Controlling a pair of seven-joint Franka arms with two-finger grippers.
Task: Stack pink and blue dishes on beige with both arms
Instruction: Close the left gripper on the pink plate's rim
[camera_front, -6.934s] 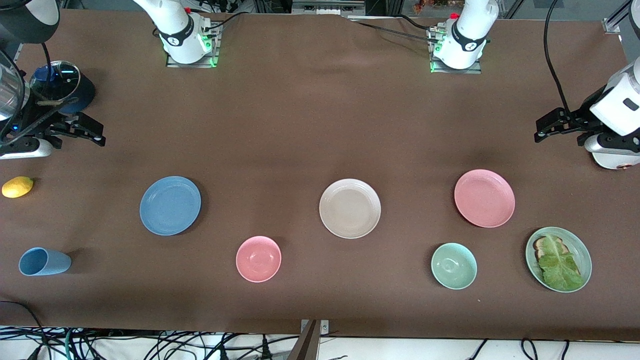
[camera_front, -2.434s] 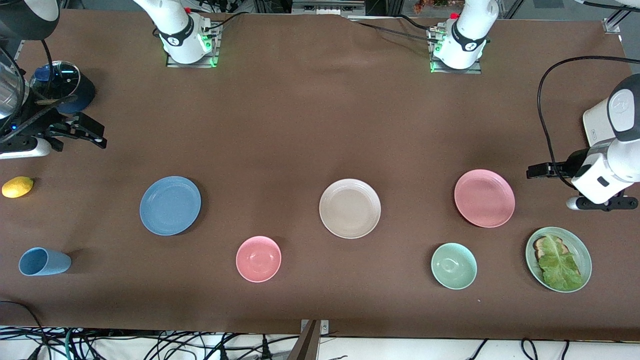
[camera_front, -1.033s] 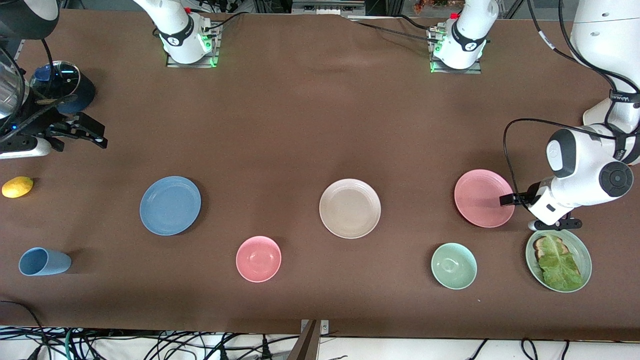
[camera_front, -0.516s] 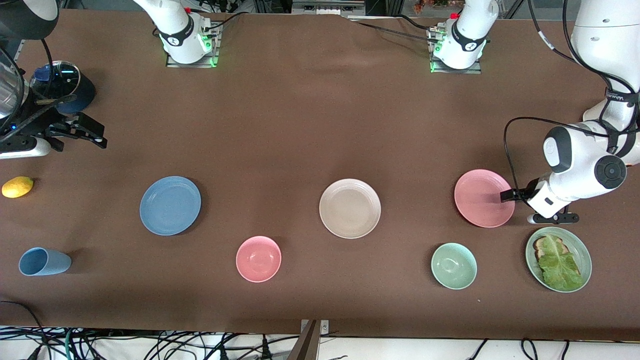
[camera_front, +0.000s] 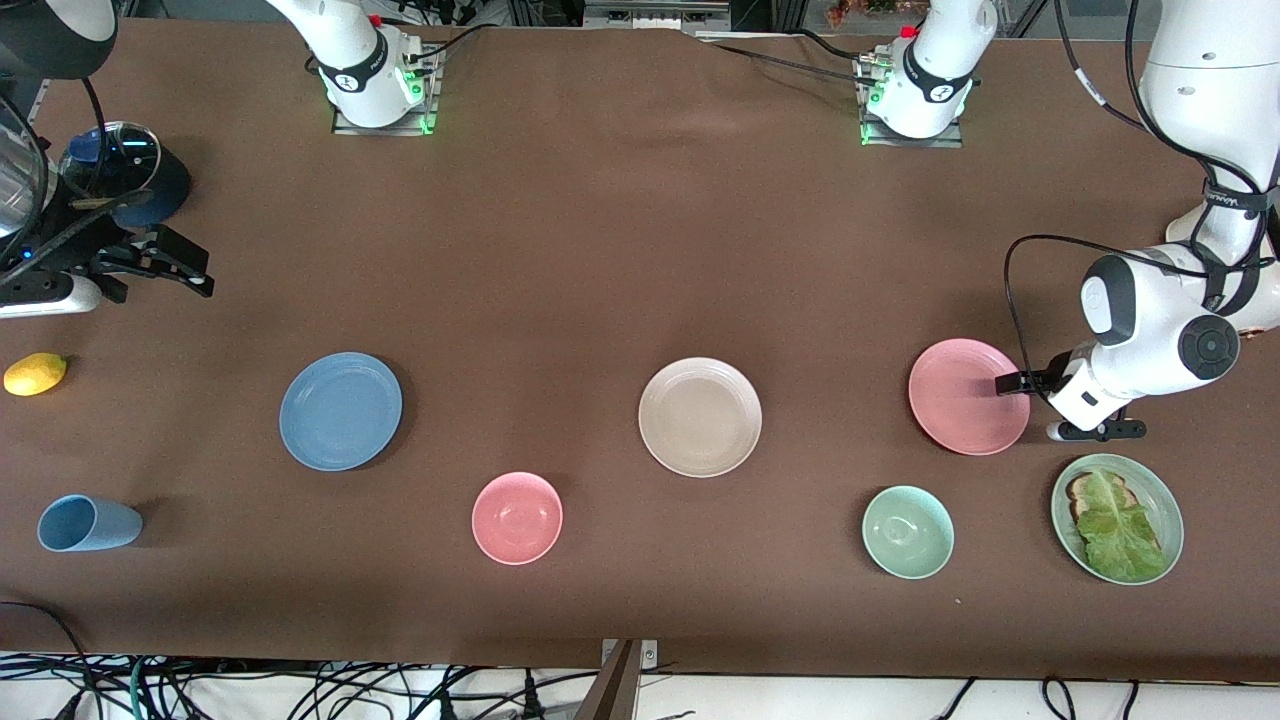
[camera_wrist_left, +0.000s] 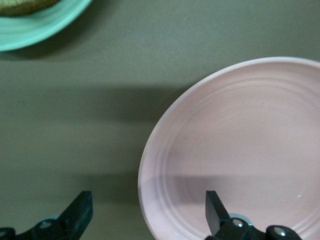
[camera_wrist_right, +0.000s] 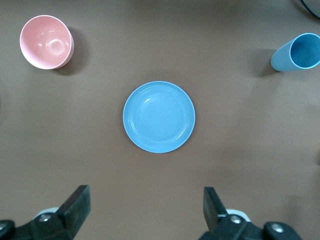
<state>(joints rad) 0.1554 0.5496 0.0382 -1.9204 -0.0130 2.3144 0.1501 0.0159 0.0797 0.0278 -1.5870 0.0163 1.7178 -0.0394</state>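
Observation:
The beige plate (camera_front: 700, 417) lies mid-table. The pink plate (camera_front: 965, 397) lies toward the left arm's end, the blue plate (camera_front: 340, 411) toward the right arm's end. My left gripper (camera_front: 1018, 384) is low at the pink plate's edge, open. In the left wrist view the pink plate's (camera_wrist_left: 240, 150) rim runs between the fingers of the left gripper (camera_wrist_left: 147, 212): one finger is over the dish, the other over bare table. My right gripper (camera_front: 200, 270) waits open in the air at the right arm's end. In its wrist view the right gripper (camera_wrist_right: 145, 205) frames the blue plate (camera_wrist_right: 159, 116).
Nearer the camera stand a pink bowl (camera_front: 517, 518), a green bowl (camera_front: 908, 532) and a green plate (camera_front: 1168, 500) with lettuce and toast beside the left gripper. A blue cup (camera_front: 88, 523), a lemon (camera_front: 35, 374) and a dark lidded object (camera_front: 125, 170) sit at the right arm's end.
The left arm has swung in from the table's end and come down to the pink plate's rim, shifting slightly along it in the last second. The right arm has not moved.

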